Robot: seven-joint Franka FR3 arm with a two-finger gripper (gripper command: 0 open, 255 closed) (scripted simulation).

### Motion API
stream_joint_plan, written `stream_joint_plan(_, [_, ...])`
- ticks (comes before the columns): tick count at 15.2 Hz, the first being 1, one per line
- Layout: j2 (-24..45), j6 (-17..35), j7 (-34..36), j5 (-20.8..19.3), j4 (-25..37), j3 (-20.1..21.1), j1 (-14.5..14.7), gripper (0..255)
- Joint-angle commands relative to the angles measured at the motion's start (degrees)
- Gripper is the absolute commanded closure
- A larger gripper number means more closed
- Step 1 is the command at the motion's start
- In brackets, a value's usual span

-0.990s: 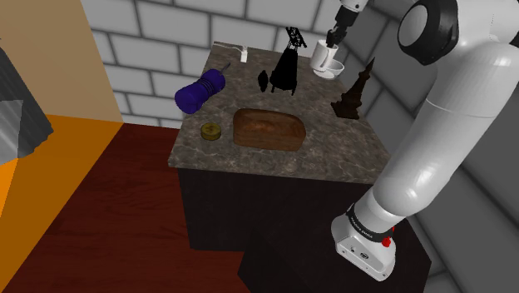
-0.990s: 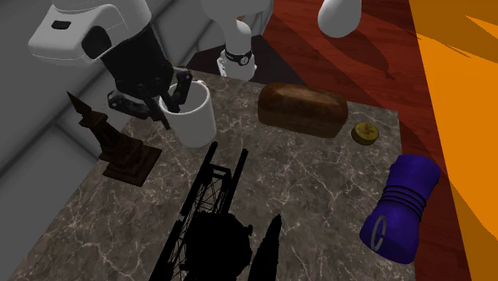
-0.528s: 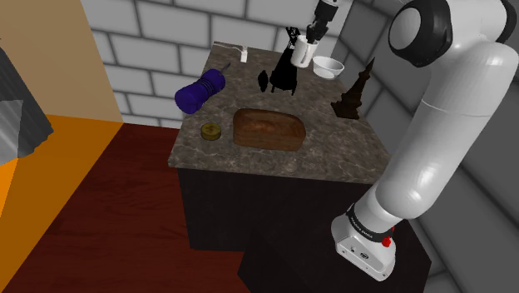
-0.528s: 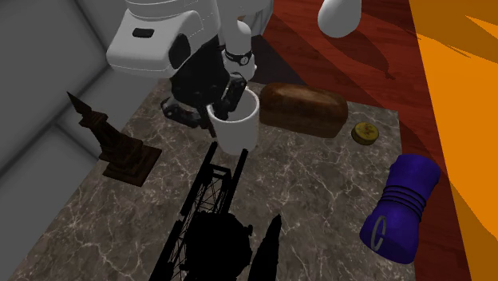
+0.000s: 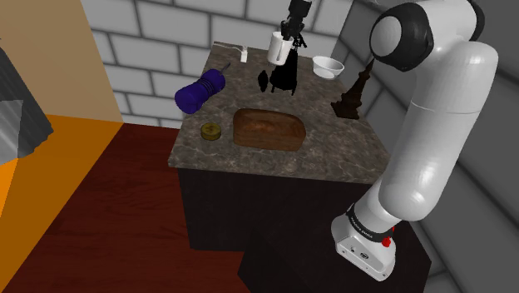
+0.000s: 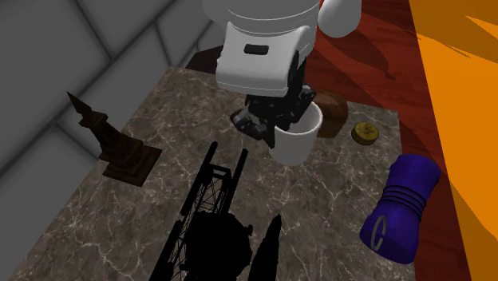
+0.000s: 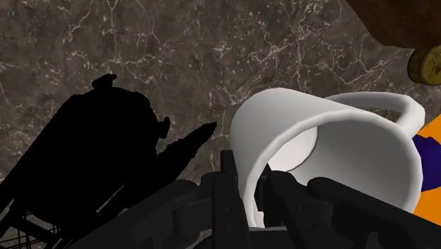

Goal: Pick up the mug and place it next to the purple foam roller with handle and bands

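Observation:
A white mug (image 5: 280, 47) hangs in the air above the dark marble counter (image 5: 333, 154), held by its rim. My black gripper (image 5: 290, 32) is shut on that rim, one finger inside the cup and one outside, as the wrist view shows on the mug (image 7: 332, 145) and gripper (image 7: 251, 201). In the second exterior view the mug (image 6: 298, 137) hangs under the gripper (image 6: 275, 121), beside the brown loaf. The purple foam roller (image 5: 200, 90) lies near the counter's edge at the shoulder view's left, well apart from the mug. The roller (image 6: 401, 207) shows its bands and handle.
A black wire-frame object (image 5: 283, 71) stands just below the mug. A brown loaf (image 5: 268, 129), a small yellow disc (image 5: 210, 131), a white bowl (image 5: 328, 67) and a dark tower statue (image 5: 351, 93) share the counter. Grey brick walls rise behind it.
The arm has carried the mug to the shoulder view's left, from beside the white bowl to above the black wire-frame object. The grip on the rim has stayed the same.

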Motion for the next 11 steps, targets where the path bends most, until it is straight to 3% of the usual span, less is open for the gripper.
stream_joint_plan(1, [2.69,-1.12,2.28,0.73,3.93,0.85,0.70,255])
stream_joint_plan(6, [9.18,-4.14,7.14,2.24,13.83,2.67,1.79,255])
stream_joint_plan(11, [7.84,0.52,6.63,1.81,7.78,2.61,2.94,255])
